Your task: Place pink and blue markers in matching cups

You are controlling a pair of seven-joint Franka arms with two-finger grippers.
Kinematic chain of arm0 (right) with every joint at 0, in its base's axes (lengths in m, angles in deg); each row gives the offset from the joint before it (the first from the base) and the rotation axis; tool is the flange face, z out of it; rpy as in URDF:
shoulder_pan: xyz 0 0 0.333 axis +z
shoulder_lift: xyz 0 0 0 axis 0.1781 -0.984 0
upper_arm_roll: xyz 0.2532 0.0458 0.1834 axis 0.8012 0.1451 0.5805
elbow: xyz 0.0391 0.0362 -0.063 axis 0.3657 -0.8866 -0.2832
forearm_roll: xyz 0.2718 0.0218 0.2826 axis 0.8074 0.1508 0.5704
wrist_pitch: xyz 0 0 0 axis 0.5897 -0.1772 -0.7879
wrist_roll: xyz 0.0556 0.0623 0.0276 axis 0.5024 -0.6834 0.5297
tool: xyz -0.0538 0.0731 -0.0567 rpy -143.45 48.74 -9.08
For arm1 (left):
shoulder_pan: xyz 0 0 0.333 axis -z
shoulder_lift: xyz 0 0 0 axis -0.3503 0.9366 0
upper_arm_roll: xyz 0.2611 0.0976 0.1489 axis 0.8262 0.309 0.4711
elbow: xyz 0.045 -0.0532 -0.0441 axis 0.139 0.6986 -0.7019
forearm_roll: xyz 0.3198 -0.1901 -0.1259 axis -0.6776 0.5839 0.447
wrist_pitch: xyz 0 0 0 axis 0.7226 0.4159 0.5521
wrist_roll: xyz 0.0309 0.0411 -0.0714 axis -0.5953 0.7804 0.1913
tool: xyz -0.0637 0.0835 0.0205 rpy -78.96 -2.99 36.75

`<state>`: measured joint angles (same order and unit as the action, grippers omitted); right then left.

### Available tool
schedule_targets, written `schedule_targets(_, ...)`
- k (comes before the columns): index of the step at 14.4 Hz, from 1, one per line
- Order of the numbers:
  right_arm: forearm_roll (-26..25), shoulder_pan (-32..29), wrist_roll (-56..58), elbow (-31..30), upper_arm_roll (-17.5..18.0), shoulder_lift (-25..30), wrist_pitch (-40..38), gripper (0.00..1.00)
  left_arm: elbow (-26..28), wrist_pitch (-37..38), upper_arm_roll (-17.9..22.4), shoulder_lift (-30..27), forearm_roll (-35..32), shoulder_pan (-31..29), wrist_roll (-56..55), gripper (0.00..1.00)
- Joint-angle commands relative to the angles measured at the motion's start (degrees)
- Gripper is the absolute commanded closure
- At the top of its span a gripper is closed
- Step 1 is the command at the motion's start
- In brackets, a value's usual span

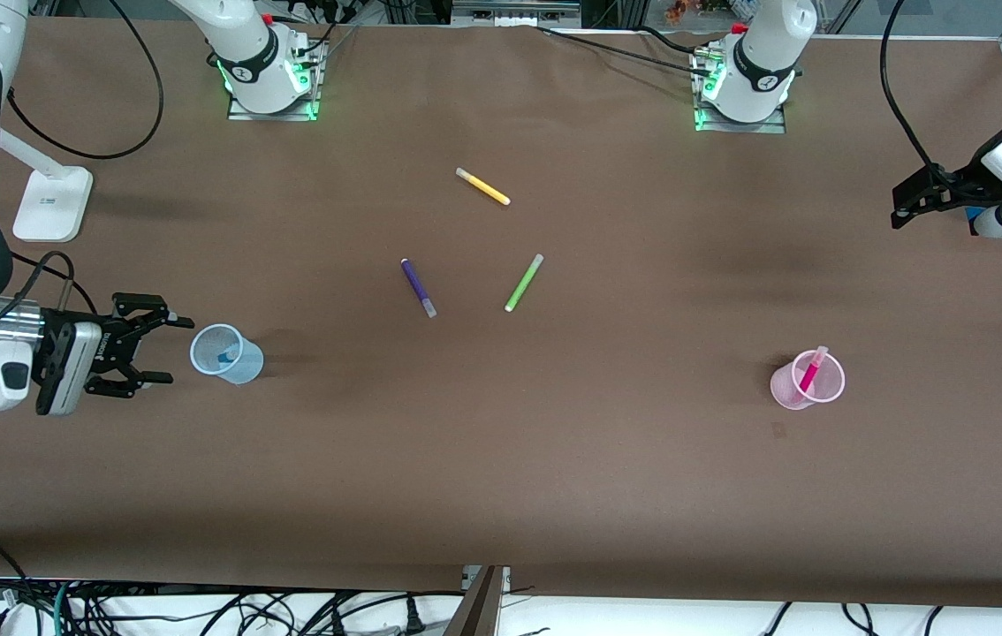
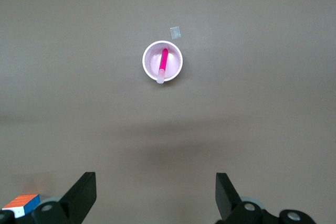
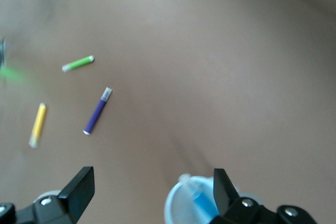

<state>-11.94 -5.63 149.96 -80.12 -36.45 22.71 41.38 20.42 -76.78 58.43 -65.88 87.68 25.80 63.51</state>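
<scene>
The pale blue cup (image 1: 227, 353) stands toward the right arm's end of the table with the blue marker (image 1: 225, 358) inside it. My right gripper (image 1: 176, 349) is open and empty, just beside this cup. In the right wrist view the blue cup (image 3: 191, 205) and blue marker (image 3: 202, 203) sit by one finger of the right gripper (image 3: 154, 187). The pale pink cup (image 1: 808, 381) stands toward the left arm's end with the pink marker (image 1: 812, 369) leaning in it. My left gripper (image 1: 903, 208) is open, empty and raised. The left wrist view shows the pink cup (image 2: 163, 61), the pink marker (image 2: 163, 64) and the left gripper (image 2: 156, 192).
A purple pen (image 1: 419, 287), a lime green pen (image 1: 524, 283) and a yellow pen (image 1: 482, 186) lie mid-table, between the cups and the bases. A white stand base (image 1: 50, 203) sits near the right arm. A small clear scrap (image 2: 175, 32) lies by the pink cup.
</scene>
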Motion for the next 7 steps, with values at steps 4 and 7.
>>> schedule_targets(4, -11.4, 2.8, -33.6, 9.3, 0.4, 0.0, -11.0, 0.0, -1.5, 1.9, 0.1, 0.6, 0.7, 0.3, -0.1, 0.0)
schedule_targets(7, -17.7, 4.8, -49.1, 9.1, 1.4, 2.4, -12.4, 0.0, -1.7, 2.3, 0.3, 0.7, 0.5, 0.3, -0.1, 0.0)
